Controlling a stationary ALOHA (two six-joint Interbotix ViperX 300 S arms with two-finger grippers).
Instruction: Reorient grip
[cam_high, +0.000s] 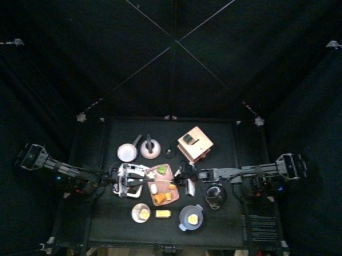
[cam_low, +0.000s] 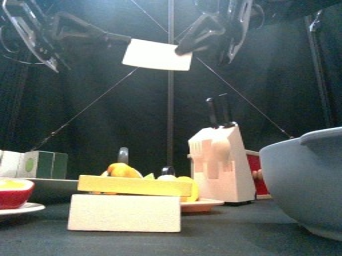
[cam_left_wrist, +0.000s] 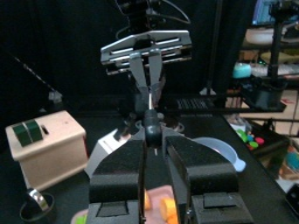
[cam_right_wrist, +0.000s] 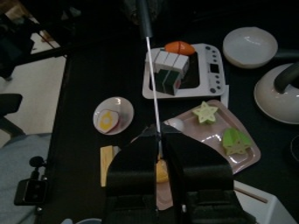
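At the far left of the front view, a small red bowl (cam_low: 12, 194) with something yellow in it sits on a white plate. Next to it a white block (cam_low: 123, 212) lies at the front edge, with a long yellow piece (cam_low: 134, 185) lying on top of it. The left arm comes down from the upper left. In its wrist view the left gripper (cam_left_wrist: 156, 140) has its jaws about half open, one on each side of a thick black handle that runs between them. They touch it on both sides and hold it. That handle belongs to a knife with a pale flat blade (cam_low: 158, 55), which is in the air high above the table, near the middle and tilted so that its broad face shows from below. The right gripper (cam_right_wrist: 156, 133) reaches in from the upper right, and its jaws are pinched closed on the blade's edge. Further right on the table stands a white knife block (cam_low: 221, 160) with dark handles sticking out. At the right edge, a large grey bowl (cam_low: 307, 180) is close to the camera.
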